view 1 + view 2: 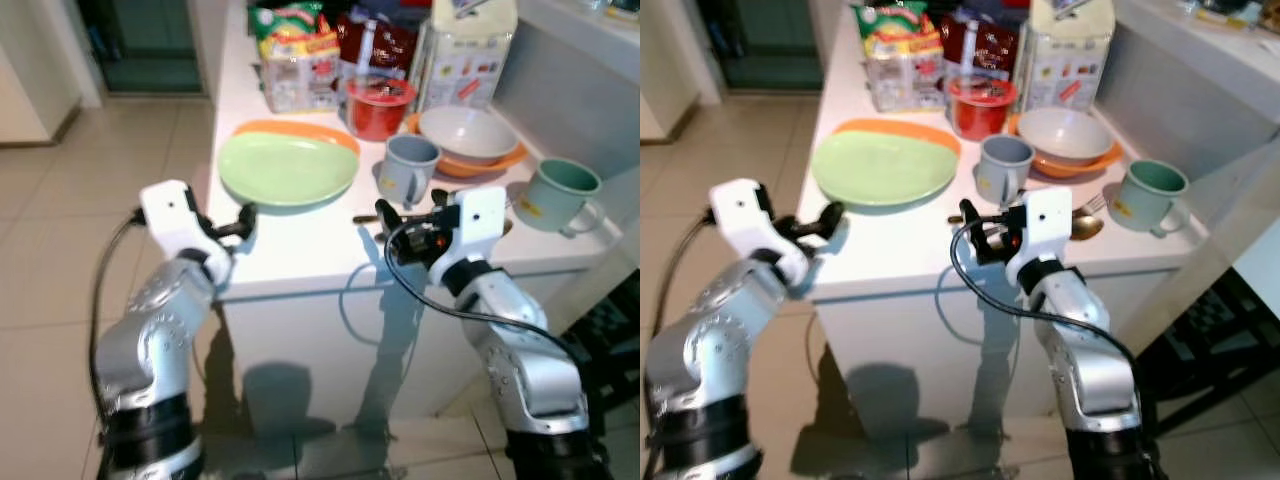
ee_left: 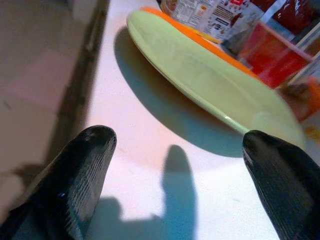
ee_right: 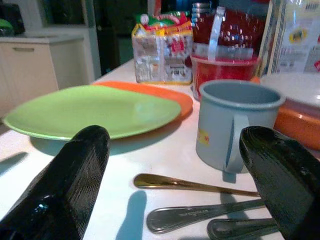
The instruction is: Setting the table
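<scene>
White counter (image 1: 300, 250) carries the setting. Right gripper (image 3: 170, 175), jaws apart, faces the spoons (image 3: 200, 212) near the grey mug (image 3: 235, 125) — likely the next pick. Left gripper (image 2: 180, 180), jaws apart, hovers just short of the green plate (image 2: 210, 85).

— What's the room like from where you're driving?
— I see beige floor tiles (image 1: 60, 250) from 6 to 9 o'clock and a white counter (image 1: 300, 245) dead centre.
— Anything further back?
— A dark doorway (image 1: 150, 40) at 11 o'clock and a grey wall (image 1: 570, 100) at 2.
</scene>
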### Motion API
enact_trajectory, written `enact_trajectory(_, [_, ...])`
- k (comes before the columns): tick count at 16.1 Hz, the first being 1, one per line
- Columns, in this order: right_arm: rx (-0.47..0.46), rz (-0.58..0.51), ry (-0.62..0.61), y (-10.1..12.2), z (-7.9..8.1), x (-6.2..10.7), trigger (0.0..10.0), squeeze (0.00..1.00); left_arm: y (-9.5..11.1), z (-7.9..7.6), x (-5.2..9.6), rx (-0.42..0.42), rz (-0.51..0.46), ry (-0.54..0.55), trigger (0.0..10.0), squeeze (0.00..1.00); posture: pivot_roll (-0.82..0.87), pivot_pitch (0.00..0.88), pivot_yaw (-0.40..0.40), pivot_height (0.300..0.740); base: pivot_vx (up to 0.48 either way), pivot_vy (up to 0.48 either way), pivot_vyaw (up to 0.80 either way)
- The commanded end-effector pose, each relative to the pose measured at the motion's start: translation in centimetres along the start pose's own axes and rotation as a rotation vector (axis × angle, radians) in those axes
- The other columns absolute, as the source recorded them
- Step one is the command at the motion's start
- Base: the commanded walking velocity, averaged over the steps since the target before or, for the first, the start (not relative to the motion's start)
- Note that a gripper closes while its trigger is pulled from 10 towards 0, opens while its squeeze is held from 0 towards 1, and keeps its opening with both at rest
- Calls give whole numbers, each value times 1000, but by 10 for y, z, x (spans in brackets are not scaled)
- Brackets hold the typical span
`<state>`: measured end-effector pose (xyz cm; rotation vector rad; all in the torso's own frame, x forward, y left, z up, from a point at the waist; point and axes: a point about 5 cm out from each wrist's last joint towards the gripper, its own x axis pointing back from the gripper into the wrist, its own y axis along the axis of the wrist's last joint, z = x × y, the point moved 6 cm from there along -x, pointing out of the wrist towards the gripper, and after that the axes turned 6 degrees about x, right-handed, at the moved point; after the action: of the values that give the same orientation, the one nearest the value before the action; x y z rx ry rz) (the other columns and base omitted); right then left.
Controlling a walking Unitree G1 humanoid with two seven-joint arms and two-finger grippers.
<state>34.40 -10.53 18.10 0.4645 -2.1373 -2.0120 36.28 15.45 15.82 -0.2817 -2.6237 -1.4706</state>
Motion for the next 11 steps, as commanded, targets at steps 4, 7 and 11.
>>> enact_trajectory(4, [4,-24,145,7,12,6,10000,0,8,-21,-14,266,62,-83,10000,1000,52,0,-28,740,0,0,0])
enact_trajectory(7, [-39,53,352,-5,35,18,10000,0,4,-27,-23,302,111,-98,10000,1000,42,0,-31,740,0,0,0])
enact_trajectory(11, [-36,134,512,-16,48,37,10000,0,-7,-27,-31,318,169,-71,10000,1000,26,0,-26,740,0,0,0])
